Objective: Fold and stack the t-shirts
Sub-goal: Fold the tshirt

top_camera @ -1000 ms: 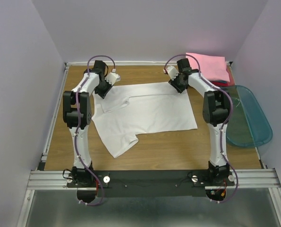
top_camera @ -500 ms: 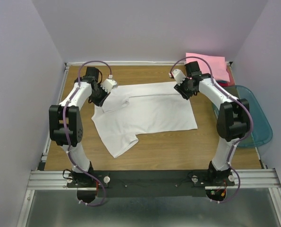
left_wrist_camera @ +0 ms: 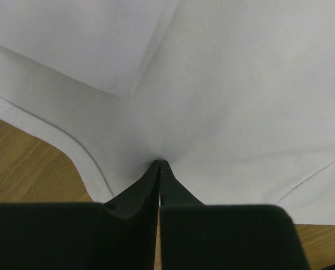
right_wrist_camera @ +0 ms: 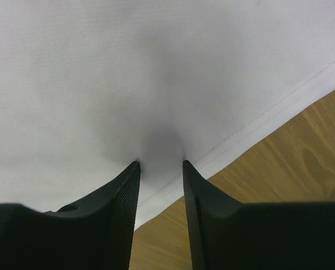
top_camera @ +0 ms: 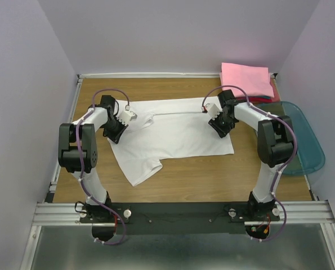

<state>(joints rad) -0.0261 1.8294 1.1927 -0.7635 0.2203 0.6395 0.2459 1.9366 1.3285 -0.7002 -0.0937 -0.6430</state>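
Observation:
A white t-shirt (top_camera: 175, 132) lies spread on the wooden table (top_camera: 201, 174), one sleeve pointing to the near left. My left gripper (top_camera: 112, 135) is down on its left edge near the collar. In the left wrist view the left gripper (left_wrist_camera: 159, 163) is shut, with the white cloth (left_wrist_camera: 240, 84) puckering into its tips. My right gripper (top_camera: 217, 128) rests on the shirt's right part. There the right gripper (right_wrist_camera: 160, 163) stands open, its tips pressed into the cloth (right_wrist_camera: 128, 67) just inside the hem. A folded pink t-shirt (top_camera: 245, 76) lies at the back right.
A translucent teal bin (top_camera: 299, 140) sits at the right edge of the table, beside my right arm. A strip of red cloth (top_camera: 271, 97) shows under the pink stack. Walls close in the table on three sides. Bare wood (right_wrist_camera: 280, 169) lies beyond the hem.
Both grippers have come from the shirt's far edge toward the near side and down onto the cloth. The left jaws have closed. The shirt's left side has shifted slightly.

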